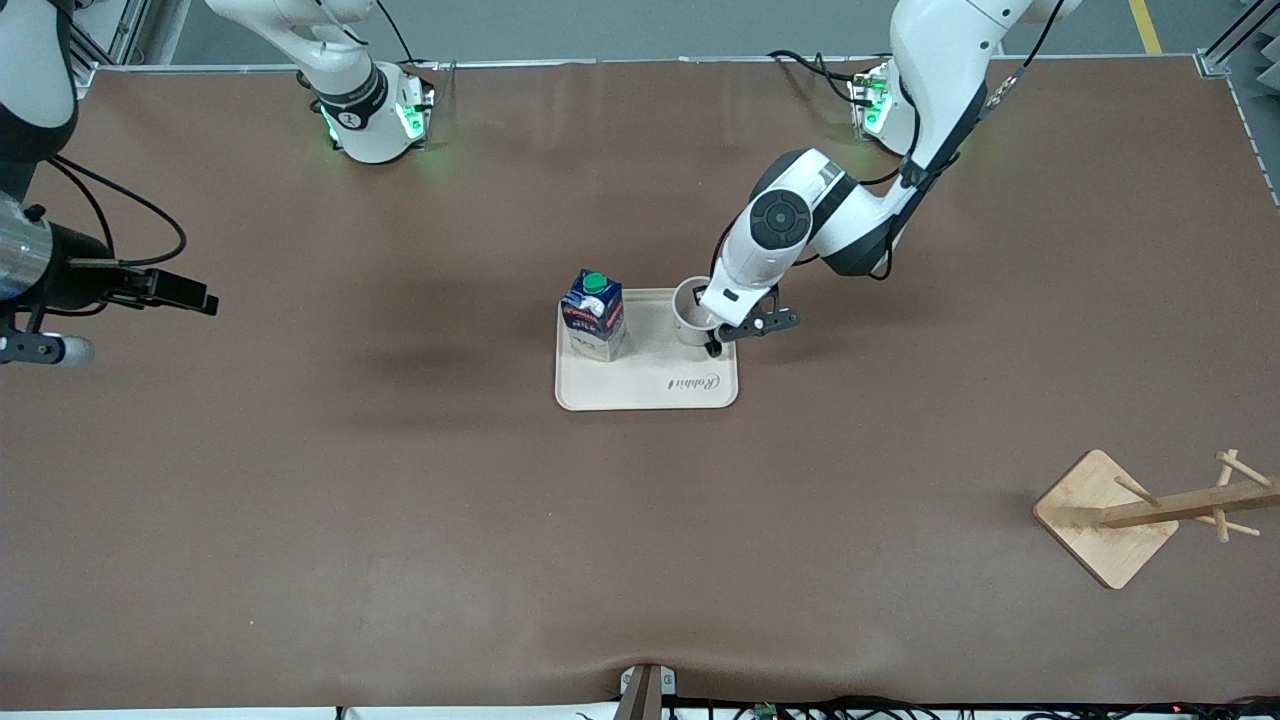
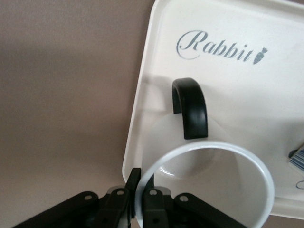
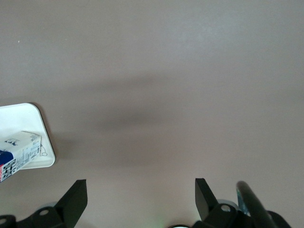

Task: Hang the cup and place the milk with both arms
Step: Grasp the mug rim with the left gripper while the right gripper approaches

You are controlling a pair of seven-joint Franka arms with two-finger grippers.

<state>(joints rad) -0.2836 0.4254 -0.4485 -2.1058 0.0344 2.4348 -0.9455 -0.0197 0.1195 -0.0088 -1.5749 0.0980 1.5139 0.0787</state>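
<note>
A rounded-cornered cream tray (image 1: 650, 385) with a script "Rabbit" logo lay on the matte brown table (image 1: 400, 500) and serves as landmark. The cup (image 1: 690, 312), glossy white with a black loop handle (image 2: 191, 107), stood on the tray's corner toward the left arm's end. The left gripper (image 2: 138, 202) pinched the cup's thin rim, one finger inside, one outside. The milk (image 1: 594, 314), a boxy dark-blue carton with a round green cap, stood on the tray beside the cup. The right gripper (image 3: 140, 199) was in motion, jaws spread, over bare table toward the right arm's end from the tray. A wooden peg rack (image 1: 1150, 512) stood well apart from the tray.
</note>
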